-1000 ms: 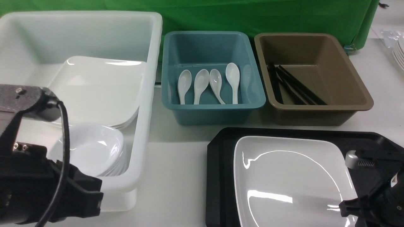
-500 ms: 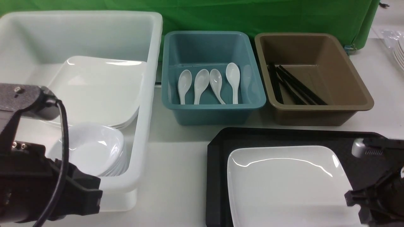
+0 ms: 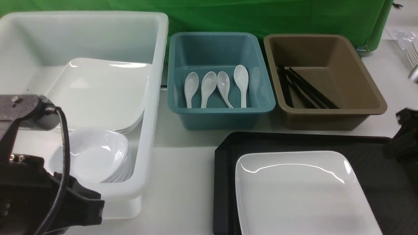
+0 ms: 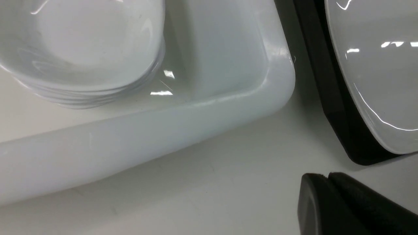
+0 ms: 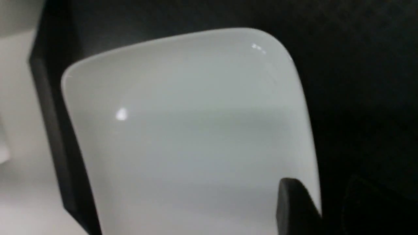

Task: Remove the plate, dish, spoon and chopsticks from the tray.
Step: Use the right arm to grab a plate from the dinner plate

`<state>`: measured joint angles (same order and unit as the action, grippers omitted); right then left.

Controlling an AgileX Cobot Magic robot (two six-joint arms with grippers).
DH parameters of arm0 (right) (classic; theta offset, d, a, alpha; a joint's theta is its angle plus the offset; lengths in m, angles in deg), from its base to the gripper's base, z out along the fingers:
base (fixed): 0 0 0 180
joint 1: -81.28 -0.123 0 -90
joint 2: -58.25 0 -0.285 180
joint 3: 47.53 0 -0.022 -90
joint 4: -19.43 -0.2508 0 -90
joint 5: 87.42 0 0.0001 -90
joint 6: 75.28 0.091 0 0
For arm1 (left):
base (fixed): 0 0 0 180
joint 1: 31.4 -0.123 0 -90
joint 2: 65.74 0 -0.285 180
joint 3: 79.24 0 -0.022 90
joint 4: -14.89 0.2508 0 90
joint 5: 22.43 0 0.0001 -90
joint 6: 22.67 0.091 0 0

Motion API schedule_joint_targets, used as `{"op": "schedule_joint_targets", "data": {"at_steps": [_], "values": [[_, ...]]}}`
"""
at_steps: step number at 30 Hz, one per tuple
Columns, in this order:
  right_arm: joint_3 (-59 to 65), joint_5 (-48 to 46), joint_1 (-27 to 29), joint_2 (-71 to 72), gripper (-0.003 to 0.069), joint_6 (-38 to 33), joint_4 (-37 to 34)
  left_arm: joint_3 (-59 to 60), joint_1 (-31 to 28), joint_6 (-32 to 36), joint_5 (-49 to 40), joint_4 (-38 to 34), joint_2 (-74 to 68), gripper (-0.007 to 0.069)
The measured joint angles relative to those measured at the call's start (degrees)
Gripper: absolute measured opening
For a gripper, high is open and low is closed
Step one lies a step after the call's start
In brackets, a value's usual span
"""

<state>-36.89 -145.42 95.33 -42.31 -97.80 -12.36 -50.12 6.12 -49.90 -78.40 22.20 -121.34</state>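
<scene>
The large white square plate [image 3: 300,192] lies flat on the black tray [image 3: 225,156], at its left side. My right gripper [image 3: 403,137] hangs at the right edge of the front view, above the tray and off the plate. In the right wrist view it [image 5: 323,186] is open and empty, with one finger [image 5: 294,205] over the plate's [image 5: 183,130] edge. My left gripper [image 3: 81,205] is at the front left beside the white bin; its wrist view shows it [image 4: 328,176] shut and empty over the table. No spoon or chopsticks show on the tray.
A white bin [image 3: 153,98] at the left holds stacked square plates [image 3: 101,91] and stacked small dishes [image 3: 94,156]. A blue bin [image 3: 222,114] holds several white spoons [image 3: 225,85]. A brown bin [image 3: 326,116] holds black chopsticks [image 3: 307,89]. More plates [image 3: 413,55] stand at the far right.
The right gripper held the plate's right edge tilted up, laid it flat on the tray, then let go and rose to the right. The left arm barely moved.
</scene>
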Motion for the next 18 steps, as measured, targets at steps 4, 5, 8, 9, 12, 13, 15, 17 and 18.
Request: {"op": "schedule_joint_targets", "data": {"at_steps": [4,5,8,9,12,13,15,17,18], "values": [[-3.5,-2.0,1.1,-6.2,0.0278,-3.8,-2.2,0.0,0.0,-0.2,0.0,-0.1,0.0,0.0008],[-5.0,-2.2,0.6,-9.4,0.0328,-6.6,-2.6,0.0,0.0,-0.2,0.0,0.0,0.0,0.0008],[-7.3,-1.4,-1.1,-13.5,0.0407,-10.4,-2.9,0.0,0.0,-0.2,0.0,0.3,0.0,0.0008],[-8.1,-0.5,-1.9,-14.8,0.0437,-11.5,-3.0,0.0,0.0,-0.2,0.0,0.5,0.0,0.0008],[-10.3,2.9,-4.0,-18.5,0.05,-12.9,-3.1,0.0,0.0,-0.2,0.0,0.5,0.0,0.0008],[-11.0,3.5,-4.4,-19.5,0.0508,-12.9,-3.1,0.0,0.0,-0.2,0.0,0.5,0.0,0.0008],[-11.9,4.0,-5.1,-21.2,0.0514,-12.9,-3.1,0.0,0.0,-0.2,0.0,0.5,0.0,0.0008],[-12.3,4.4,-5.4,-22.2,0.0517,-12.9,-3.1,0.0,0.0,-0.2,0.0,0.5,0.0,0.0008],[-12.7,4.7,-5.8,-23.4,0.0517,-13.0,-3.1,0.0,0.0,-0.2,0.0,0.5,0.0,0.0008]]}}
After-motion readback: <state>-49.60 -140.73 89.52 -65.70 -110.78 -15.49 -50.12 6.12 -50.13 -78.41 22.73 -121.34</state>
